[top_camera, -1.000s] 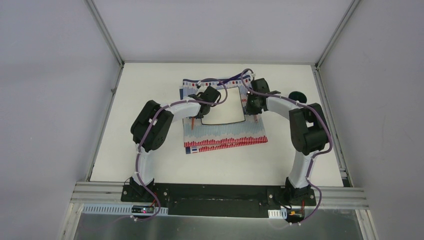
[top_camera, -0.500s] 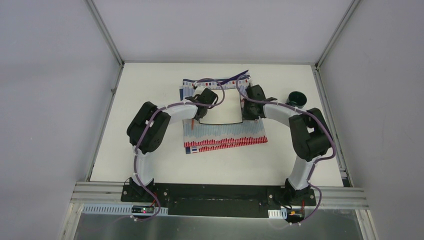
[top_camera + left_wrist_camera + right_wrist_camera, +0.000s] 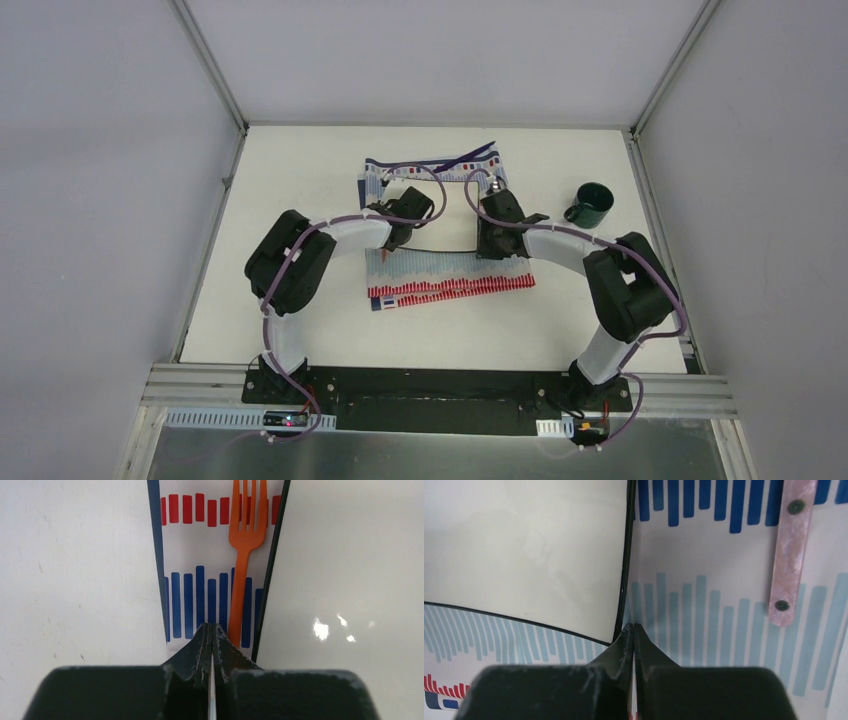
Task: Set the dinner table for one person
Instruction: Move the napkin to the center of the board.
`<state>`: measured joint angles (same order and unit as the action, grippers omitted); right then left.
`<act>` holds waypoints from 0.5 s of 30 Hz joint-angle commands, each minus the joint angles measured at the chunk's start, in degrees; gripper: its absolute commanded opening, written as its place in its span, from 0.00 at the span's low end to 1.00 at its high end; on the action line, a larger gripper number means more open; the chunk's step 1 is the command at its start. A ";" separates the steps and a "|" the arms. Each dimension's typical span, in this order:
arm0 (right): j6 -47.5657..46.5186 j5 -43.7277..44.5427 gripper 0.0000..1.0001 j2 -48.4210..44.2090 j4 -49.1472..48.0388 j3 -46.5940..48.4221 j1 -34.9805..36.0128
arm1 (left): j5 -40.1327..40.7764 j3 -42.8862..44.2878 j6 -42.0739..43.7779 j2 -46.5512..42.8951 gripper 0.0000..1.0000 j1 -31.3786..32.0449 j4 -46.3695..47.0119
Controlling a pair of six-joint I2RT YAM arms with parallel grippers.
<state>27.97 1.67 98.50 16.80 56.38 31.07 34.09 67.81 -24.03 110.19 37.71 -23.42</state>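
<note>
The dinner table (image 3: 300, 170) is a matte white top. A red, blue and white striped cloth (image 3: 450, 275) lies on it with a white square black-rimmed plate (image 3: 445, 220) on top. My left gripper (image 3: 390, 248) is shut, low over the cloth at the plate's left edge (image 3: 212, 626). An orange fork (image 3: 245, 555) lies on the cloth just ahead of it, beside the plate (image 3: 350, 580). My right gripper (image 3: 497, 252) is shut at the plate's near right corner (image 3: 633, 625). A pink knife handle (image 3: 791, 555) lies on the cloth (image 3: 704, 620) to its right.
A dark green mug (image 3: 590, 203) stands on the table right of the cloth, close to my right forearm. Grey rails edge the table and grey walls close it in on three sides. Purple cables loop over the plate's far side.
Both grippers have drawn back toward the near edge along the plate's two sides. My right arm has swung off the mug, which now shows fully.
</note>
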 commanded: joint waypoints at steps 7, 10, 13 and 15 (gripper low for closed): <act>2.99 -2.03 0.00 -0.36 4.05 -1.82 3.64 | -6.58 -3.47 -3.04 3.36 0.00 2.45 -10.49; 2.97 -2.02 0.00 -0.67 4.34 -1.51 3.79 | -6.59 -3.45 -3.08 3.45 0.00 2.69 -10.49; 2.80 -2.02 0.00 -0.60 4.52 -1.23 4.01 | -6.32 -3.84 -3.36 3.36 0.00 2.89 -10.52; 2.83 -2.02 0.00 -0.38 4.56 -1.10 4.28 | -6.31 -4.42 -3.83 3.13 0.00 2.98 -10.51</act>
<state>29.56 3.77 97.91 16.62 55.68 32.84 35.70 67.33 -25.08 110.04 38.68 -23.90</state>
